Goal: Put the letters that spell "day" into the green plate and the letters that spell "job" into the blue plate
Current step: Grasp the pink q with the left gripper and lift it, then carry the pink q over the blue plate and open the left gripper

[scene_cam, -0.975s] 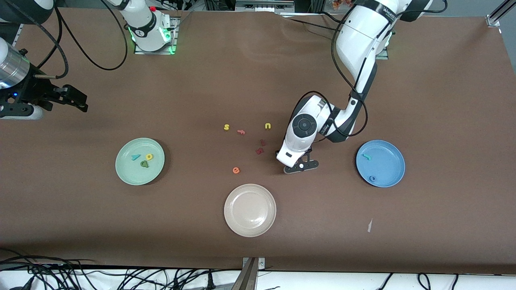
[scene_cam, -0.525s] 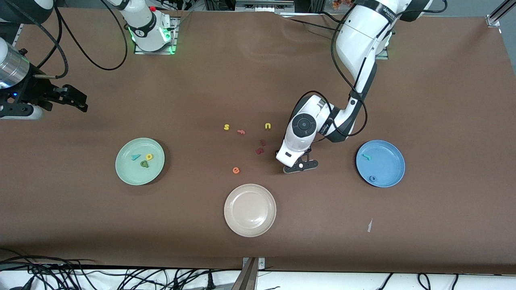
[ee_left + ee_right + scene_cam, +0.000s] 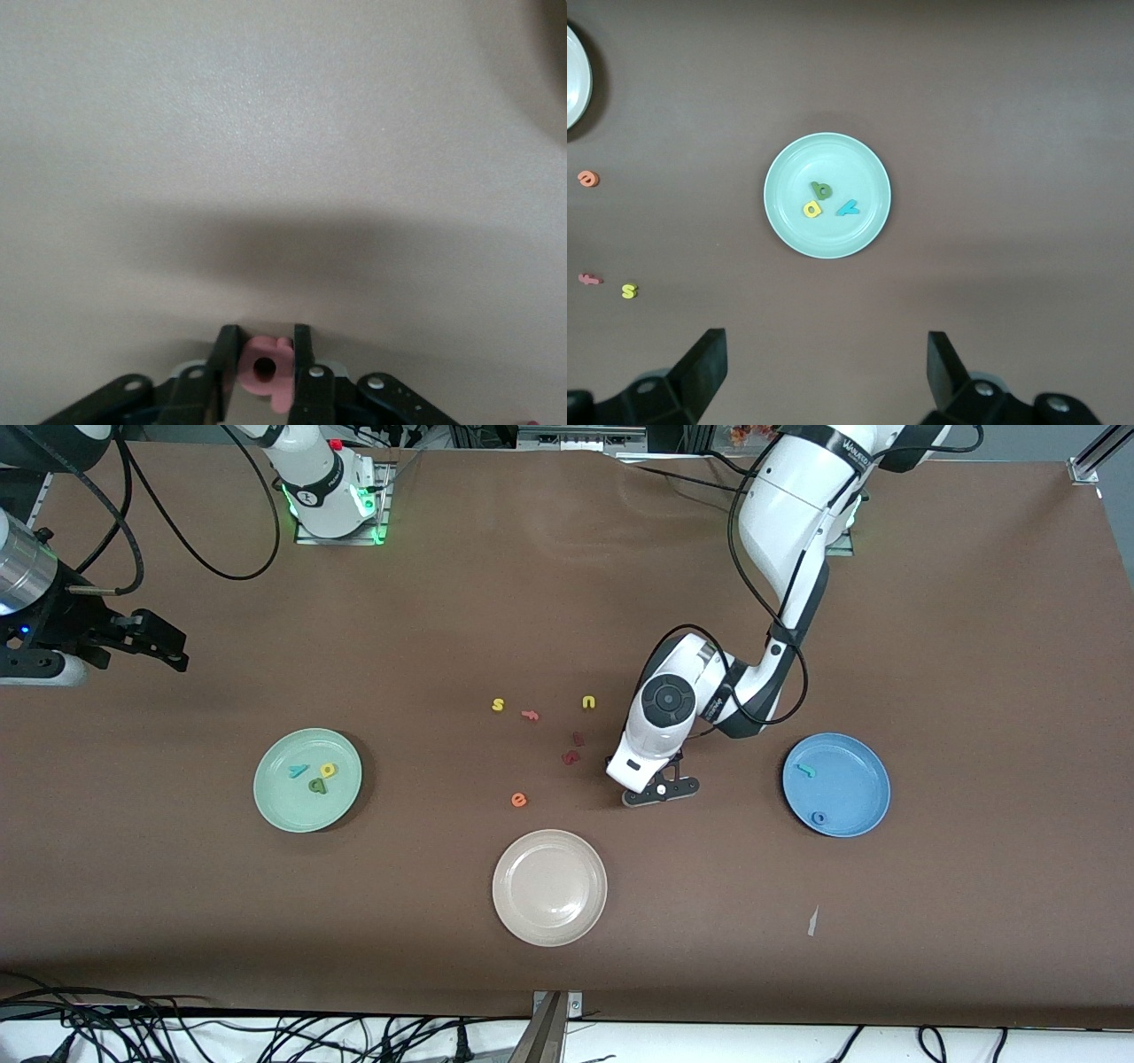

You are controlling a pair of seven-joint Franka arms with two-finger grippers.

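Observation:
The green plate (image 3: 266, 775) holds a teal "y" (image 3: 299, 771), a yellow letter (image 3: 329, 770) and a dark green letter (image 3: 317, 786). In the right wrist view the same plate (image 3: 788, 226) lies under the open right gripper (image 3: 827, 354). The blue plate (image 3: 850, 788) holds a teal hooked letter (image 3: 805, 770) and a blue "o" (image 3: 819, 817). My left gripper (image 3: 651, 788) is down on the table between the loose letters and the blue plate. Its fingers press both sides of a salmon-pink bowl-and-stem letter (image 3: 266, 374). My right gripper (image 3: 168, 651) waits high at its own end.
A beige plate (image 3: 549, 887) sits nearest the front camera. Loose letters lie mid-table: yellow "s" (image 3: 498, 705), pink "f" (image 3: 530, 714), yellow "u" (image 3: 588, 702), two dark red letters (image 3: 570, 757) and an orange "e" (image 3: 519, 800). A white scrap (image 3: 812, 921) lies near the blue plate.
The left gripper's fingers have closed in on the pink letter while the hand stayed in place. The right gripper has barely moved.

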